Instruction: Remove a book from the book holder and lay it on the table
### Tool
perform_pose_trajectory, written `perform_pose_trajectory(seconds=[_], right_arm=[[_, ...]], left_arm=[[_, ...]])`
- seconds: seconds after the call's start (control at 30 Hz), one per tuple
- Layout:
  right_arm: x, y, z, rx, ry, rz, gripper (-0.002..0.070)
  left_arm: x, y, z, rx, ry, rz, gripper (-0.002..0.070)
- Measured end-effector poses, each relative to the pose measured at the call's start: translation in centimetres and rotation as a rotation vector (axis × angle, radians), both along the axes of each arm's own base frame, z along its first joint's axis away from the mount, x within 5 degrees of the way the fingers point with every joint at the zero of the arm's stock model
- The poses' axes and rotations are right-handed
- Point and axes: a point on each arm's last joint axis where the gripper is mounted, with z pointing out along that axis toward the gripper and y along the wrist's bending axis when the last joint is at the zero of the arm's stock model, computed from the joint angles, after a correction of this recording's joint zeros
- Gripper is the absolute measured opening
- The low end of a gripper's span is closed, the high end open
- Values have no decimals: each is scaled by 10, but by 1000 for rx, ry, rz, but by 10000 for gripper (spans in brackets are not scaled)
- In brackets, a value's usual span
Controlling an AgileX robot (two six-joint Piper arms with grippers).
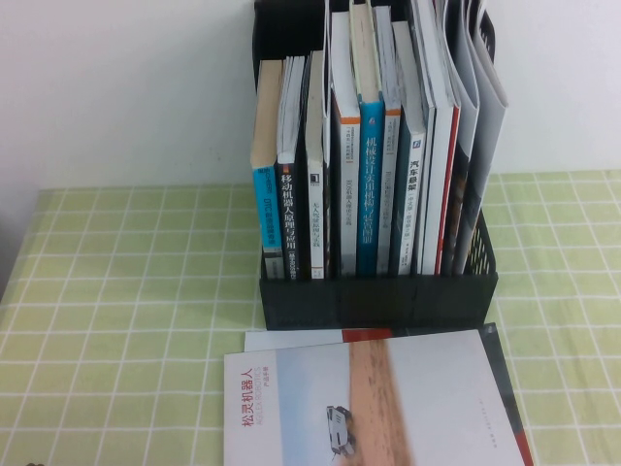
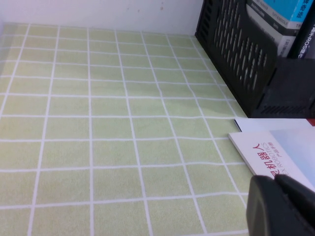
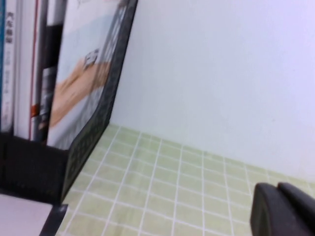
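Grey-white book (image 1: 378, 408) flat on table (image 1: 126, 320), clear of closed left gripper (image 2: 281, 206), right gripper (image 3: 285, 211) closed, empty.

Book (image 1: 378, 403) cut off by high view's edge

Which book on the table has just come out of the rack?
Start at the black book holder on the green checked table. Flat before its front wall lies the book, atop another booklet. A tan stripe, red Chinese title and tiny vehicle picture mark it; the others stand upright.
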Motion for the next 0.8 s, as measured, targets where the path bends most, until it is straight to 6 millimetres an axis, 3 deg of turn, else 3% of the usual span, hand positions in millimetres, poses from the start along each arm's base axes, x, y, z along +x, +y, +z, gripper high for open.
perform_pose_trajectory(seconds=[0.17, 0.27, 0.4, 0.8], right_arm=[[15, 0, -63, 43, 45, -56, -2], [16, 0, -84, 75, 135, -69, -2], [14, 0, -92, 119, 218, -80, -2], [14, 0, -92, 129, 222, -84, -2]], left_arm=[[0, 0, 0, 0, 0, 0, -3], [0, 0, 0, 0, 0, 0, -3], [0, 0, 0, 0, 0, 0, -3], [0, 0, 0, 0, 2, 0, -3]])
